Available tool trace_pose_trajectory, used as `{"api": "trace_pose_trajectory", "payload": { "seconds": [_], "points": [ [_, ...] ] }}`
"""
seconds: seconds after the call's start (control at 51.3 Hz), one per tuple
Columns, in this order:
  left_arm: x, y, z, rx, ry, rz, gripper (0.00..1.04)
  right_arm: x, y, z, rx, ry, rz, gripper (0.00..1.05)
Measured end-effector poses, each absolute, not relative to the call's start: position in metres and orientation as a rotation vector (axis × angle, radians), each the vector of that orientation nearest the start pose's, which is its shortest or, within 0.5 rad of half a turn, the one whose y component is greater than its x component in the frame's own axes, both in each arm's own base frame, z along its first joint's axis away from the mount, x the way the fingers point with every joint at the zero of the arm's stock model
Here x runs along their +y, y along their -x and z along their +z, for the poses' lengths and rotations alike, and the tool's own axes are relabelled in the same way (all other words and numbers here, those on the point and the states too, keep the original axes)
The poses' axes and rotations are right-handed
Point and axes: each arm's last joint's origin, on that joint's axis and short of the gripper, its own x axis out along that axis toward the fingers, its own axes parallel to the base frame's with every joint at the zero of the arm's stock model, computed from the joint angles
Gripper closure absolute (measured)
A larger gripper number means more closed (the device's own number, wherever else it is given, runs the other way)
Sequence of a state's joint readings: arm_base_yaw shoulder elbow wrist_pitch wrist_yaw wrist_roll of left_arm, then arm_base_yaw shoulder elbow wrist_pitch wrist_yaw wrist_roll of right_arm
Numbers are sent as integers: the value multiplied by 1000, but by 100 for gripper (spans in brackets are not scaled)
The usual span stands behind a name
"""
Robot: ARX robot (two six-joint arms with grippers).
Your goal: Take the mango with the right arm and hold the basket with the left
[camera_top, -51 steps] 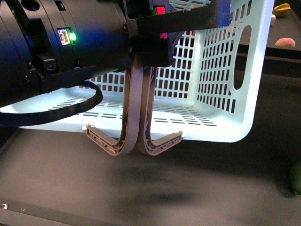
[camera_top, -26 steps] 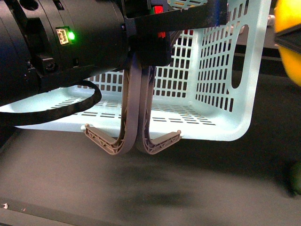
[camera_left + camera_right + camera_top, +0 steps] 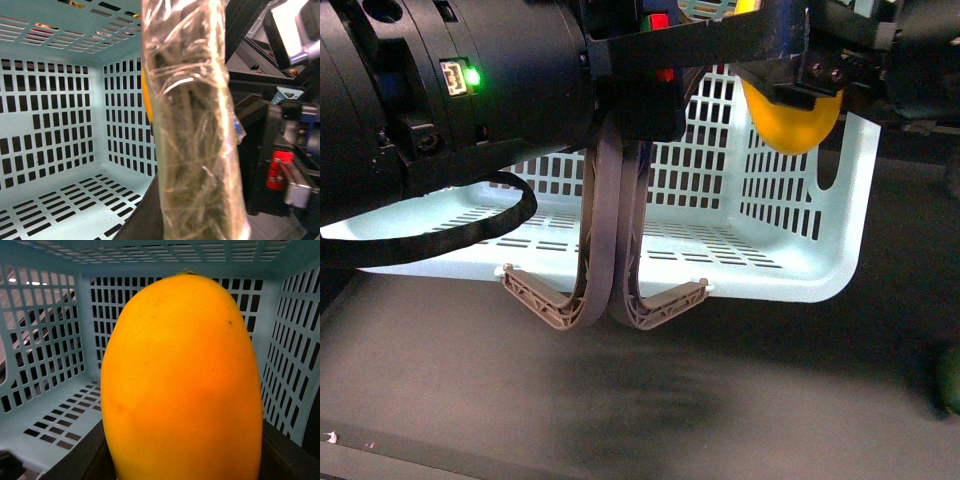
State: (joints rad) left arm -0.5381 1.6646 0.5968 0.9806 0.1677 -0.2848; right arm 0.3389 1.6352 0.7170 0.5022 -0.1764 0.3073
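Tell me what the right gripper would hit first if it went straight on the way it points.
The right gripper, shut on the mango, points into the basket. Past the mango, its slotted far wall looks first in line, though depth is unclear.

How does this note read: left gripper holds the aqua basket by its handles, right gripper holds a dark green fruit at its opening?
Wrong in one respect: the fruit in the right gripper is a yellow-orange mango, not dark green; the right wrist view shows it. The left gripper does hold the basket by its handles.
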Motion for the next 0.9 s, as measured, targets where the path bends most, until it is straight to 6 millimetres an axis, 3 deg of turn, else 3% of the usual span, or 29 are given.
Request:
{"api": "trace_pose_trajectory", "payload": {
  "seconds": [0.097,0.351,0.429,0.662,0.896],
  "points": [
    [-164,-265,172,187,256,-686,97,115,-307,167,492,-276,418,46],
    [-164,-265,172,187,256,-687,97,114,-307,178,412,-319,404,8],
    [-164,-265,172,191,254,-696,97,108,-301,189,366,-337,403,8],
    [-164,-265,169,202,255,-684,97,68,-261,215,231,-328,276,8],
    [-164,-265,169,202,256,-683,97,31,-203,208,182,-265,78,8]
  ]
}}
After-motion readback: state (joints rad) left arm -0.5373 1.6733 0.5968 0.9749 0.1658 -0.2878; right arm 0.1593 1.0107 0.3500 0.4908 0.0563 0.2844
